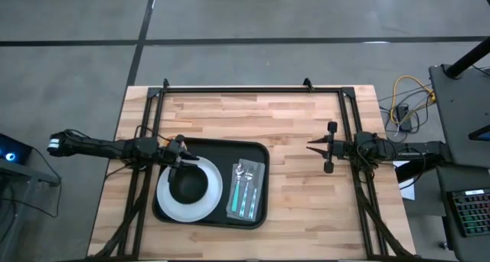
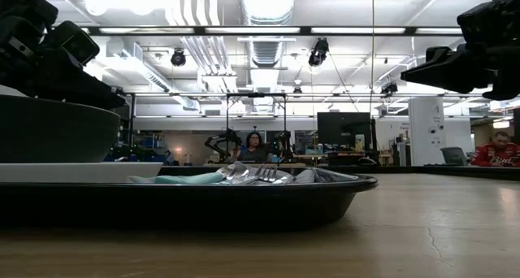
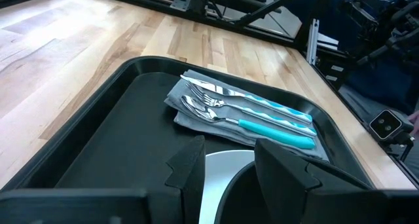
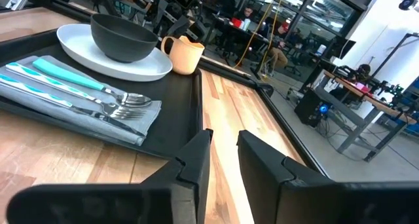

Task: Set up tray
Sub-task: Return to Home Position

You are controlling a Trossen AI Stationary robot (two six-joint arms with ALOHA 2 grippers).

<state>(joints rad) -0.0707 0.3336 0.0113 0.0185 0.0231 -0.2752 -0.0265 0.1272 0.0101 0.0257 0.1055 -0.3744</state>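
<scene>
The black tray (image 1: 260, 151) lies flat on the wooden table, left of centre. On it sits a white plate (image 1: 216, 194) carrying a black bowl (image 1: 187, 185). Beside the plate a grey napkin bears teal-handled cutlery (image 1: 245, 189). The right wrist view shows a tan mug (image 4: 184, 54) standing on the tray at the plate's far side. My left gripper (image 1: 184, 156) hovers open over the plate's far-left edge, and its wrist view shows plate and bowl rim between the fingers (image 3: 229, 158). My right gripper (image 1: 310, 147) hangs above bare wood right of the tray, its fingers narrowly open (image 4: 224, 142).
A black metal frame (image 1: 253, 88) runs along the table's far edge and down both sides. Bare wood (image 1: 306, 208) lies between the tray and the right-hand rail. People sit at desks in the room beyond the table (image 2: 253, 144).
</scene>
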